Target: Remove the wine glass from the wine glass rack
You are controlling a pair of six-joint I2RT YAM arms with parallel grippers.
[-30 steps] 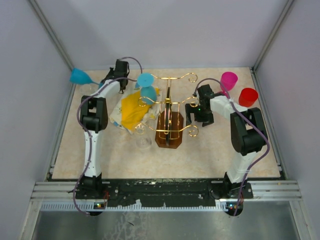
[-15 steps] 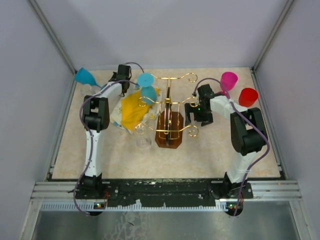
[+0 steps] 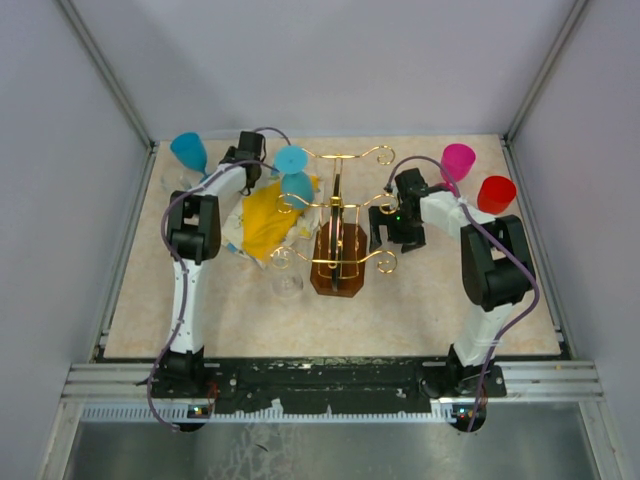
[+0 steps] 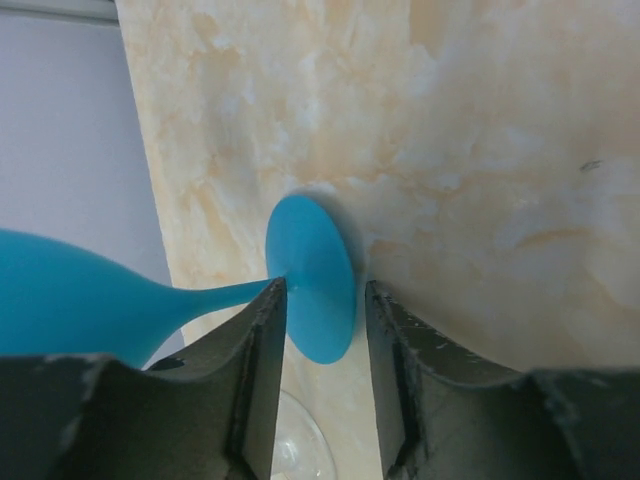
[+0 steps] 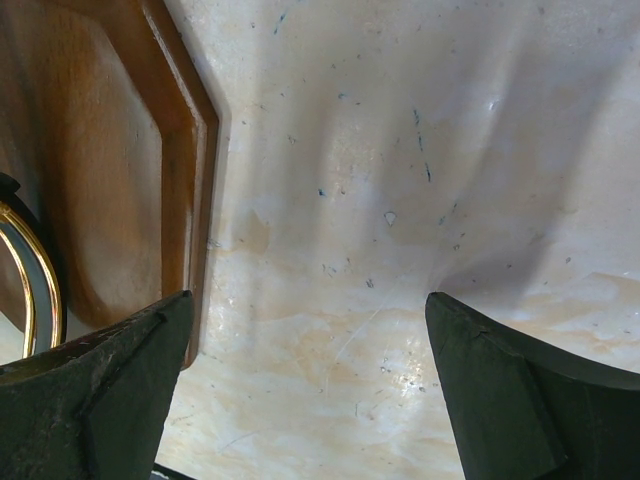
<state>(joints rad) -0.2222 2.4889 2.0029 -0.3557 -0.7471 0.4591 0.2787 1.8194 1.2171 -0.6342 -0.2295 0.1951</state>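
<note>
The gold wire wine glass rack (image 3: 340,210) stands mid-table on its brown wooden base (image 3: 338,262). A blue wine glass (image 3: 296,182) hangs upside down on the rack's left arm. Another blue wine glass (image 3: 188,150) stands upright at the back left corner. Its round foot (image 4: 312,276) sits on the table between the parted fingers of my left gripper (image 4: 318,330), with a gap on the right side. My right gripper (image 3: 393,236) hangs wide open just right of the rack base (image 5: 100,170), with only bare table between its fingers (image 5: 500,380).
A yellow-and-white cloth (image 3: 262,220) lies left of the rack. One clear glass (image 3: 287,285) stands in front of it, another (image 4: 290,450) just under my left fingers. A pink glass (image 3: 458,160) and a red cup (image 3: 496,193) stand back right. The left wall is close.
The blue glass in my left gripper swung from tilted far left to upright and came down at the back left. The left jaws went from shut on it to parted. Right arm unmoved.
</note>
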